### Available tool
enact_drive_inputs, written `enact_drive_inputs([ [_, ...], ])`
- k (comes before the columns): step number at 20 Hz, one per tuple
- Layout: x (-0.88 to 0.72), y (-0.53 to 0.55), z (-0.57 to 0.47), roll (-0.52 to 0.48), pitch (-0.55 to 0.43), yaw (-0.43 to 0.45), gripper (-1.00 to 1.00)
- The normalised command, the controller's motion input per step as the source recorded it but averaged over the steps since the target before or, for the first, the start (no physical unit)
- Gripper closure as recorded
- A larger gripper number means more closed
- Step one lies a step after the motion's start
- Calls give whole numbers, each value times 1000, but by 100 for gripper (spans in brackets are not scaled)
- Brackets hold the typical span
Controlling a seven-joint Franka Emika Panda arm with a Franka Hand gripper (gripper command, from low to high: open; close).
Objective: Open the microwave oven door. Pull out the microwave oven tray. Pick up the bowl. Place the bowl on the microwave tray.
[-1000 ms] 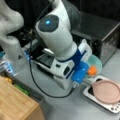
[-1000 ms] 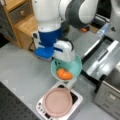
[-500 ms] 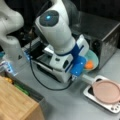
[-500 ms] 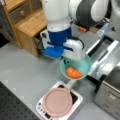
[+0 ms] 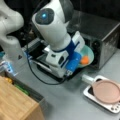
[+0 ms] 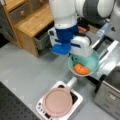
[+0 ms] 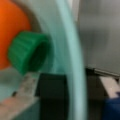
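- The bowl [image 6: 86, 64] hangs clamped by its rim in the gripper [image 6: 75, 58], carrying an orange object [image 6: 81, 69], above the open microwave oven door [image 6: 106, 53].
- The arm reaches steeply down from a front view's top.
- Below the gripper, apart, a pink plate [image 6: 57, 102] lies on a white hot plate; the microwave oven [image 5: 105, 37] stands just beyond.

Pink plate [image 6: 57, 102] on white hot plate blocked the counter just beside the microwave oven [image 6: 110, 95]. Wooden cabinet [image 6: 30, 22] stood well apart from it; bare counter lay between.
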Motion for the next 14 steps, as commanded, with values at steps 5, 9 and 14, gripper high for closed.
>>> enact_drive_inputs([
  [5,-505,353,-71,86,-101,-203,100],
  [9,-484,427,-99,105,-94,-219,100],
  [14,-414,392,-207,113,-138,-234,100],
])
